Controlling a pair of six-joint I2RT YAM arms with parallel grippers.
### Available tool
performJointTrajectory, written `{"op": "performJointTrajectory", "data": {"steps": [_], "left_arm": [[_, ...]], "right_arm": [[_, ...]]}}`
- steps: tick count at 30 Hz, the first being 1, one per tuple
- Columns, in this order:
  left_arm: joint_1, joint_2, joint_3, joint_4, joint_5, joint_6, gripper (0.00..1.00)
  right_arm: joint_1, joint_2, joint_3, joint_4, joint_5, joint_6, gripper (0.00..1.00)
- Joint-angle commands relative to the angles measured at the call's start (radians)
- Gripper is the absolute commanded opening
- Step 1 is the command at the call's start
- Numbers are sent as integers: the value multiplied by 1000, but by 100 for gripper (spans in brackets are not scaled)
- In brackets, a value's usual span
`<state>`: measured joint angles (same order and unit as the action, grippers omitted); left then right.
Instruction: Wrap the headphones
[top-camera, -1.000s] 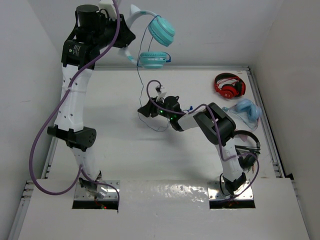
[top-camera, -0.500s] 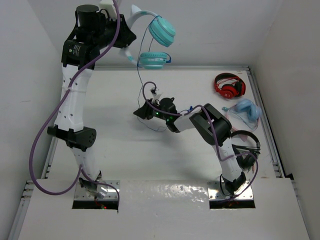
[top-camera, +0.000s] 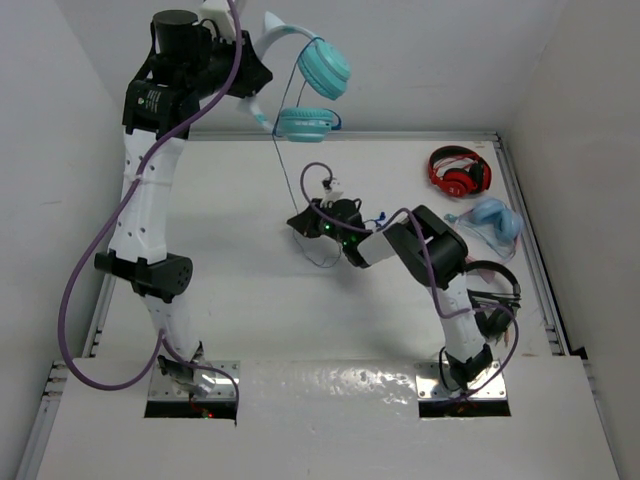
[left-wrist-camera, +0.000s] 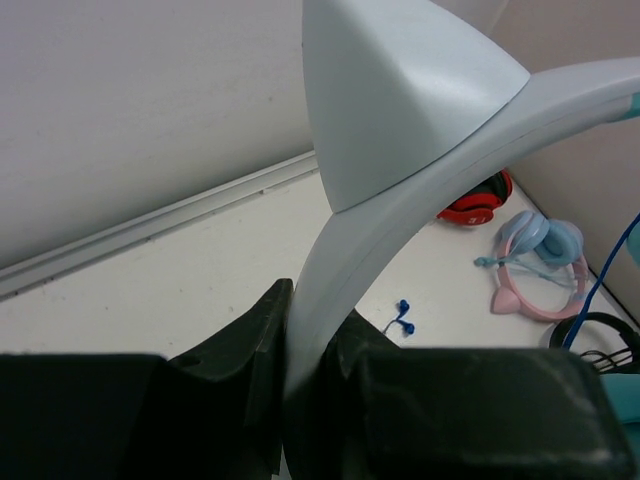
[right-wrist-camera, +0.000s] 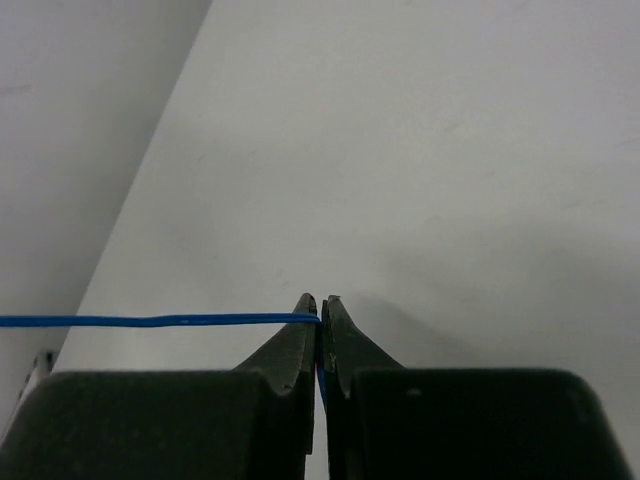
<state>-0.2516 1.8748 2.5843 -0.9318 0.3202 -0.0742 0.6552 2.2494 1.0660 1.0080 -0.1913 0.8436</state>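
Both closed | left gripper clamps headband, headphones held high so cable hangs free | right gripper pinches cable near table, probably to guide winding.

Four headphones, two arms, that's the tally
One teal headphones, one red headphones, one pale blue headphones, one black headphones; plus left arm and right arm.

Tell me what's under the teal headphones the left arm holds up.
Below the headphones: bare table and the hanging cable, pinched by the right tool. That arm hides table beneath it.
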Motion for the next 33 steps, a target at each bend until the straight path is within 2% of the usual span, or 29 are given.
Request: {"op": "performJointTrajectory", "data": {"steps": [1,5,8,10,11,12,14,15,19,21,23,26,30,33], "left_arm": [[5,-88,17,45,63,34,0],[0,-97,-1,8,132,126,0],[-8,-109,-38,-18,180,178,0],[-15,-111,-79,-42,221,264,0],[-31,-111,-101,-88,208,310,0],[-35,-115,-131,-111,183,417,0],[-38,-118,-246,-168,125,490,0],[-38,-118,-275,-194,128,573,0],[-76,-109,-371,-297,135,704,0],[-104,-97,-430,-326,73,725,0],[-117,-95,-513,-288,-5,697,0],[-117,-91,-604,-211,-168,628,0],[-117,-74,-682,-154,-308,539,0],[-117,-54,-699,-118,-398,470,0]], "right_arm": [[-141,-91,14,-89,104,17,0],[-336,-99,89,-225,104,12,0],[-414,-119,153,-284,81,-49,0],[-442,-137,179,-296,49,-102,0],[-468,-148,205,-299,17,-110,0],[-482,-171,218,-304,4,-121,0],[-515,-200,257,-313,-16,-136,0],[-525,-214,276,-347,-23,-150,0],[-539,-243,449,-512,-124,-296,0],[-539,-249,535,-572,-193,-304,0],[-539,-275,572,-604,-211,-301,0],[-539,-350,554,-643,-214,-310,0],[-532,-411,574,-745,-214,-330,0],[-499,-439,626,-874,-232,-417,0]]}}
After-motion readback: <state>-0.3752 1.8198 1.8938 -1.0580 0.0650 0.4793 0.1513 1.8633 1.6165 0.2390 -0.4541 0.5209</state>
